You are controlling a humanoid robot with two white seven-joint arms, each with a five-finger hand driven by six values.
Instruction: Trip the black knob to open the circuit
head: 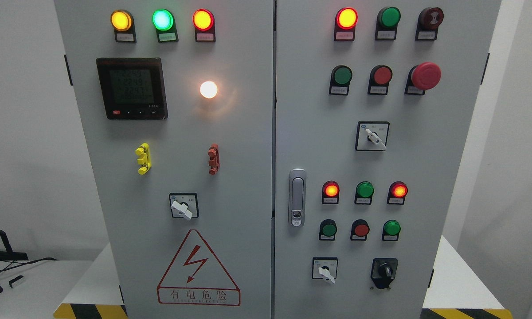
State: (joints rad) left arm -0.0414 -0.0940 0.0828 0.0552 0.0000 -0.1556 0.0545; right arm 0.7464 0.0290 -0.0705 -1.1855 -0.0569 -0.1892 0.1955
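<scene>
The black knob sits at the lower right of the right cabinet door, pointer near upright, neither hand in view.

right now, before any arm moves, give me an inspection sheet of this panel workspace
surface: grey two-door cabinet front, doors closed, latch handle on the right door
job's things: black knob at lower right of the right door, untouched
clutter: yellow clip and red clip on the left door
hands: nothing seen
cables: black cable on the white table at far left
surroundings: meter display lit, red mushroom button upper right, high-voltage warning triangle, striped hazard tape at the base
</scene>
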